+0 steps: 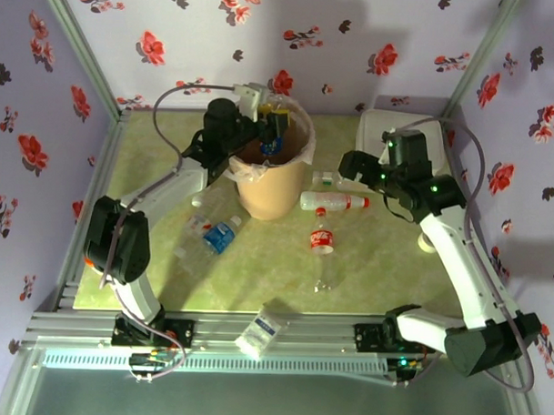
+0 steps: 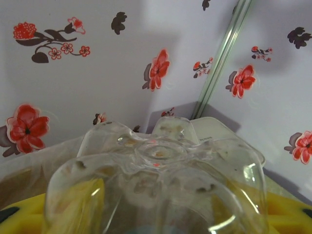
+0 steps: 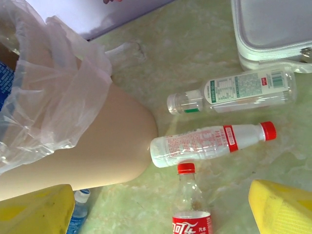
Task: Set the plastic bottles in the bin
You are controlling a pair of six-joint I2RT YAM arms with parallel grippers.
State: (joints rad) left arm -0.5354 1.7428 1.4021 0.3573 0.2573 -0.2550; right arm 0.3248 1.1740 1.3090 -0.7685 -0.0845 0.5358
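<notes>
Jaws of the left gripper (image 1: 271,125) are clenched on a clear plastic bottle (image 2: 156,185), whose moulded base faces the wrist camera between the yellow fingers (image 2: 34,214). Gripper and bottle stand directly over the open mouth of the bin (image 1: 270,194). A patch of blue label shows inside the mouth; whether it belongs to the gripped bottle cannot be told. Jaws of the right gripper (image 3: 158,209) are released and spread wide with nothing between them, to the right of the bin and above the table. A clear plastic bag (image 3: 53,97) is folded over the bin's rim. Just right of the bin lies a red-capped bottle (image 3: 209,141), its base almost touching the bin wall. Beyond it, also on its side, lies a green-labelled bottle (image 3: 243,90). To the front right of the bin lies a red-labelled cola bottle (image 1: 321,245). To the front left of the bin lies a blue-labelled bottle (image 1: 220,235). Well in front of the bin, a white-labelled bottle (image 1: 259,333) rests on the table's near rail. A white box (image 1: 398,130) sits to the right of the bin, past the green-labelled bottle.
</notes>
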